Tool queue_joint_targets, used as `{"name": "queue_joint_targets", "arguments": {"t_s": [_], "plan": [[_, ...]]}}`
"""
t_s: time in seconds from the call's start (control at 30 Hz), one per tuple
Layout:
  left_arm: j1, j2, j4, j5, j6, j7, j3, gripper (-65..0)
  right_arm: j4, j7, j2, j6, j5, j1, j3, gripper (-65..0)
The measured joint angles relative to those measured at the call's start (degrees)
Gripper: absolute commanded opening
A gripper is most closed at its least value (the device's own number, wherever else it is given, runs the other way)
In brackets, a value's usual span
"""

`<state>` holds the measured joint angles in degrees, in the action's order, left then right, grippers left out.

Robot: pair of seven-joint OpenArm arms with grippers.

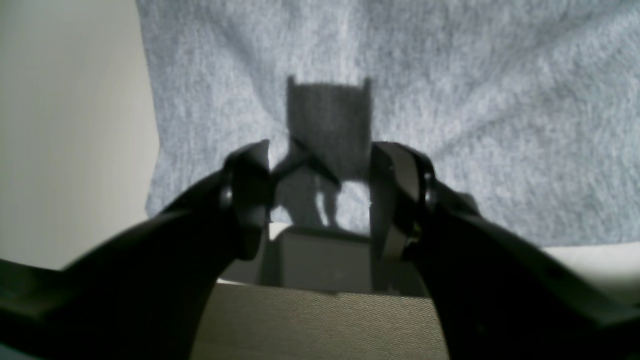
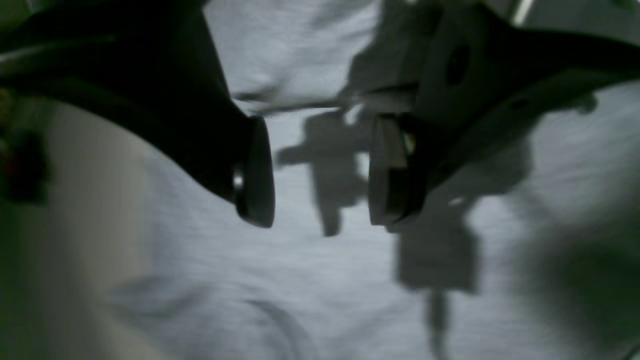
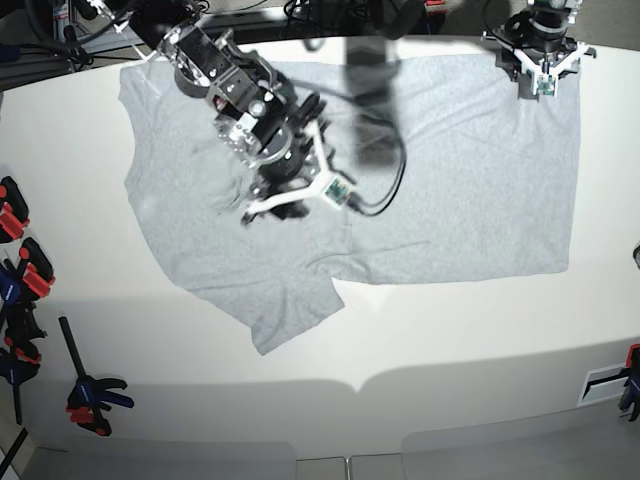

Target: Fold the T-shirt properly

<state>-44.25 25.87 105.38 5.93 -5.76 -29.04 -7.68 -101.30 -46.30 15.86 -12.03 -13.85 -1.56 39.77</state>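
The light grey T-shirt (image 3: 450, 190) lies spread out, plain side up, on the white table (image 3: 450, 330), with one sleeve (image 3: 285, 310) pointing toward the front. My right gripper (image 3: 275, 200) hovers over the shirt's left half. In the right wrist view the right gripper (image 2: 320, 172) is open, with only grey cloth (image 2: 325, 280) and shadows below. My left gripper (image 3: 540, 72) is at the shirt's far right corner. In the left wrist view the left gripper (image 1: 320, 192) is also open, just above the cloth (image 1: 400, 75) near its edge, holding nothing.
Orange-and-black clamps (image 3: 20, 270) and another clamp (image 3: 95, 395) line the table's left side. A black cable (image 3: 388, 180) loops over the shirt beside the right arm. Cables and gear crowd the far edge (image 3: 300, 15). Bare table (image 1: 75, 125) borders the cloth.
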Motion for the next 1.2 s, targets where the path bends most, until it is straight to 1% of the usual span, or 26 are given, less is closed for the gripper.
{"name": "queue_joint_targets", "arguments": {"t_s": [0.07,0.17,0.2,0.27,0.33,0.43,0.6,0.73,0.83,0.97,1.03,1.17,1.2], "plan": [[0.0,0.0,0.0,0.0,0.0,0.0,0.0,-34.5,0.0,-0.9,0.0,0.2,-0.1,-0.1,0.0,-36.0],[0.0,0.0,0.0,-2.4,0.0,0.0,0.0,-34.5,-0.9,-4.0,0.4,4.3,-0.8,-0.2,-0.2,-36.0],[0.0,0.0,0.0,-3.1,0.0,0.0,0.0,-34.5,-1.9,-4.5,1.0,5.2,-0.7,-0.1,-0.2,-36.0],[0.0,0.0,0.0,-3.4,0.0,0.0,0.0,-34.5,-4.6,-4.7,2.6,8.0,-0.6,0.7,-0.4,-36.0],[0.0,0.0,0.0,-3.4,0.0,0.0,0.0,-34.5,-7.4,-5.4,4.0,10.7,-0.9,2.6,-1.8,-36.0],[0.0,-0.2,0.0,-3.5,0.0,-0.3,0.0,-34.5,-10.3,-5.9,4.0,10.9,-2.3,7.7,-7.3,-36.0],[0.0,-0.1,0.0,-3.7,0.2,-0.5,0.1,-34.5,-16.7,-4.2,4.0,10.9,2.4,17.9,-16.9,-36.0],[0.0,-0.1,0.0,-3.7,0.0,-0.6,0.1,-34.5,-18.6,-4.0,3.8,10.1,3.0,27.5,-23.5,-36.0],[0.0,-0.1,0.0,-3.7,0.0,-0.6,0.1,-34.5,-18.6,-3.2,3.9,10.1,2.8,32.7,-28.1,-36.0],[0.0,-0.1,0.0,-3.7,0.0,-1.3,0.1,-34.5,-18.6,-2.8,4.0,10.1,2.5,35.9,-31.2,-36.0],[0.1,-0.1,0.1,-3.6,0.0,-3.0,0.1,-34.5,-18.3,-2.4,3.8,10.1,2.6,36.8,-32.0,-36.0],[0.1,-0.1,0.1,-3.9,0.0,-3.9,0.1,-34.5,-12.3,-1.4,3.8,9.3,2.4,37.0,-33.2,-36.0],[0.1,-0.1,0.1,-4.0,0.0,-3.8,0.1,-34.5,-10.5,0.4,3.8,9.4,2.1,37.0,-33.2,-36.0]]}}
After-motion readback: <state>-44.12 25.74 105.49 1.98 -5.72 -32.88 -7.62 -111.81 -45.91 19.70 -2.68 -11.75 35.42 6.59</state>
